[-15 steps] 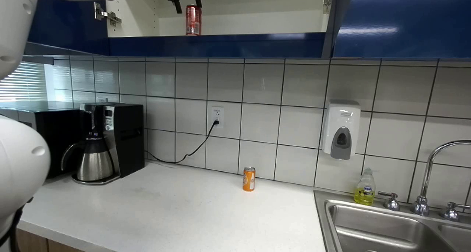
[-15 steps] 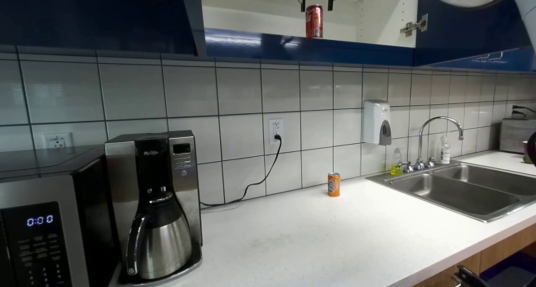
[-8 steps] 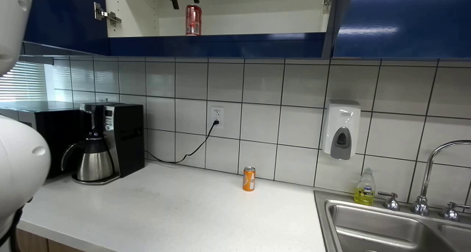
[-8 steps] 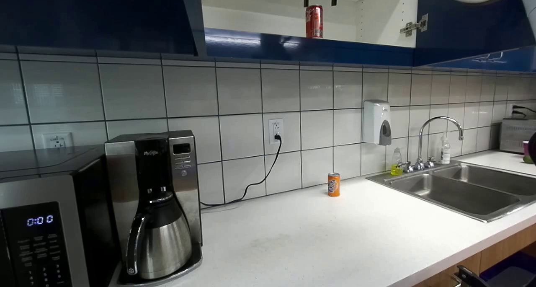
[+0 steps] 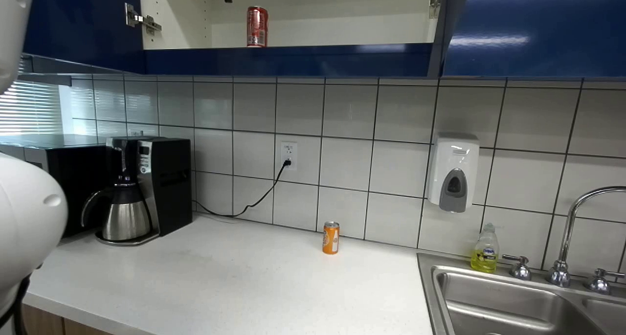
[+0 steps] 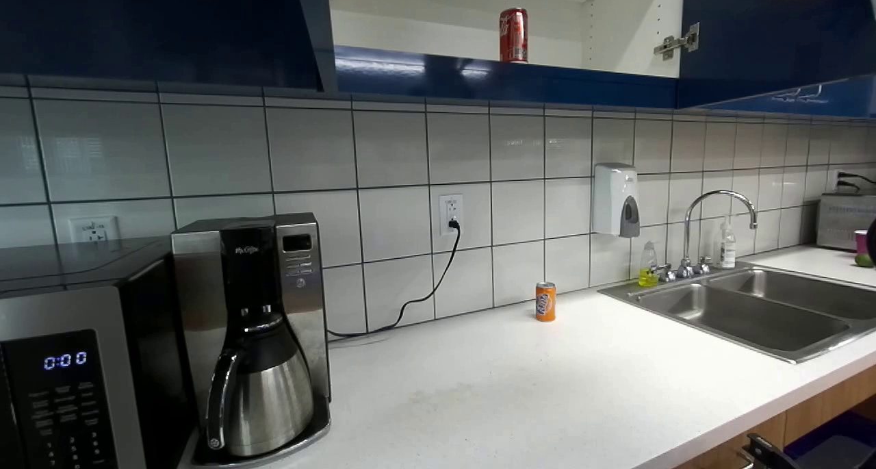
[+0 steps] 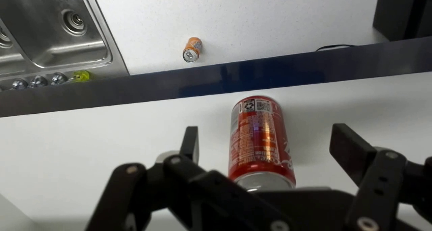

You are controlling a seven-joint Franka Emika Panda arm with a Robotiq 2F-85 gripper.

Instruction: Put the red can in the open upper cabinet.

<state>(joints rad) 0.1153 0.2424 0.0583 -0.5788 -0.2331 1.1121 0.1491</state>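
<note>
1. Red can point(image 5: 257, 27): upright in open upper cabinet point(image 5: 352, 17), on cabinet floor point(image 7: 101, 140), just behind blue front lip point(image 6: 588, 85); base clear of lip per wrist view.
2. Reason for pos. (judged): flat base gets full support; near-edge spot shortens reach.
3. Jaws: spread wide, nothing gripped, above can w/ visible gap in both exterior views. Spread prob. lets tips pass can sides w/o tipping it.
4. Status (judged): placement done; only withdrawal of arm point(image 5: 29, 203) remains.
5. Mat'ls: can = glossy printed metal cyl. w/ silvery top; cabinet floor = smooth, flat, white; lip = glossy panel.
6. Below: orange can point(image 5: 331, 237) upright on desk point(image 5: 220, 286), near tiled wall point(image 5: 345, 110); prob. not req'd. Desk = white, flat, finely speckled; tiled wall = glossy, dark joints.
7. Left end: coffee maker point(image 5: 171, 188), boxy, w/ rounded steel carafe point(image 5: 127, 222). Right end: sink point(image 5: 430, 281), steel, rounded corners.
</note>
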